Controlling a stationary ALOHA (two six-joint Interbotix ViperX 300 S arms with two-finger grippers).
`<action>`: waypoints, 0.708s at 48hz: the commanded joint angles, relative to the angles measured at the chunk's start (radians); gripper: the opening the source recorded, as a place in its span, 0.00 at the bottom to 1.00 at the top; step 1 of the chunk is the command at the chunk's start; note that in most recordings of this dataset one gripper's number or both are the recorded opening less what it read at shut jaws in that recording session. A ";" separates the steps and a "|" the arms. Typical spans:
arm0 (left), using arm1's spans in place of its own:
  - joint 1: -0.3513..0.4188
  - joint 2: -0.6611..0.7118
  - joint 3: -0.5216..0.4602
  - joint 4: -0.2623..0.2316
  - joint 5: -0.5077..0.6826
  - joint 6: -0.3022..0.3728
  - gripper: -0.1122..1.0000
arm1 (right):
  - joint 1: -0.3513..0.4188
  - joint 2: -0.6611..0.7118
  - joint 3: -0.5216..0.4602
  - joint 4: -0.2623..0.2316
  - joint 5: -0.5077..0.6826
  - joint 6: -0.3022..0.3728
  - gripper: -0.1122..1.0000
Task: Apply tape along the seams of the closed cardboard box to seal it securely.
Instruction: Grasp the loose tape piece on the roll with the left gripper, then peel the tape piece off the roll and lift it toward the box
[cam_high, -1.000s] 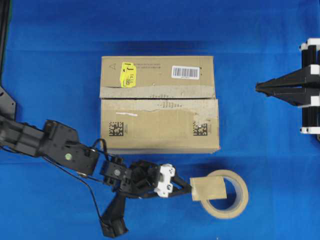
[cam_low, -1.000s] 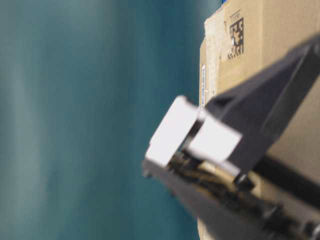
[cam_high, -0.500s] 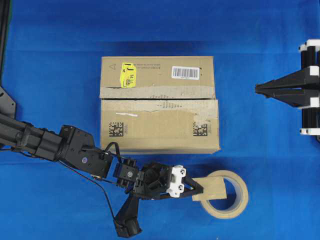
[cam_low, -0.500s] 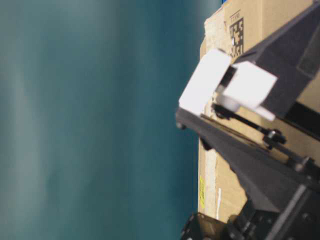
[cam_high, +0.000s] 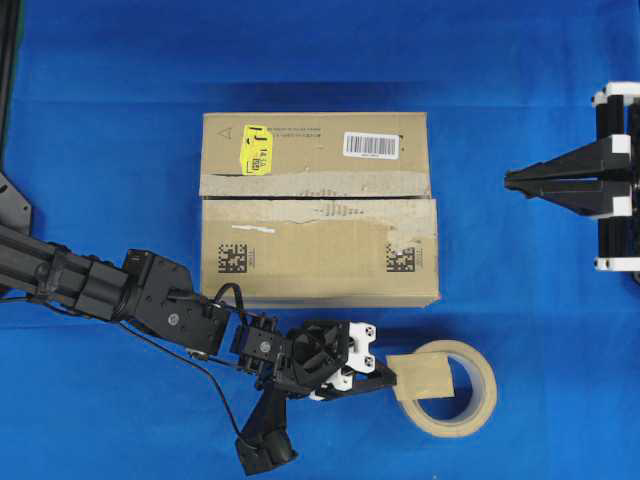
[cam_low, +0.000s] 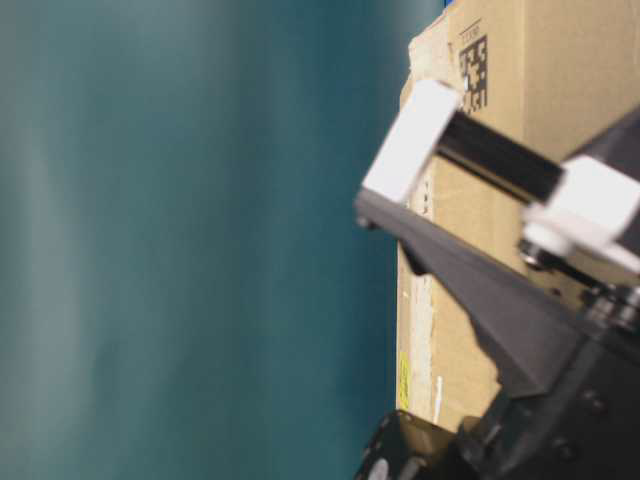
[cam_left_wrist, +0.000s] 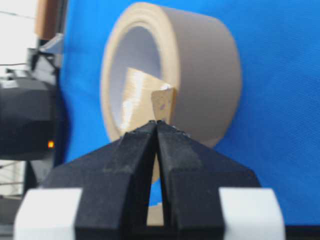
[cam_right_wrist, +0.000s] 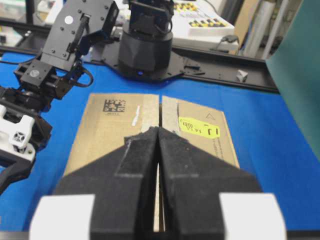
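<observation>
The tape (cam_high: 422, 376), a short tan piece, lies across the near side of the beige tape roll (cam_high: 462, 400) on the blue table (cam_high: 120, 120), just in front of the cardboard box (cam_high: 318, 208). In the left wrist view its edge (cam_left_wrist: 164, 104) sits right at the tips of the left gripper (cam_left_wrist: 156, 123), whose fingers are pressed together on that edge (the grip looks very shallow). It is likely featherlight, floppy and sticky on one face, so it may curl, fold onto itself or cling to the roll; holding it by one short edge, as now, seems right. The seams (cam_high: 318, 197) of the box carry only old torn strips. The right gripper (cam_high: 510, 178) hangs well off to the side, fingers pressed together on nothing.
</observation>
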 joint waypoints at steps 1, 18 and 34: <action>-0.005 -0.017 -0.023 0.003 0.020 -0.003 0.11 | 0.003 0.005 -0.018 0.000 -0.006 -0.003 0.10; -0.005 -0.063 -0.005 0.003 0.044 0.008 0.11 | 0.003 0.005 -0.018 0.000 -0.005 -0.005 0.10; 0.009 -0.207 0.066 0.003 0.044 0.109 0.11 | 0.003 0.003 -0.020 0.002 0.005 -0.003 0.10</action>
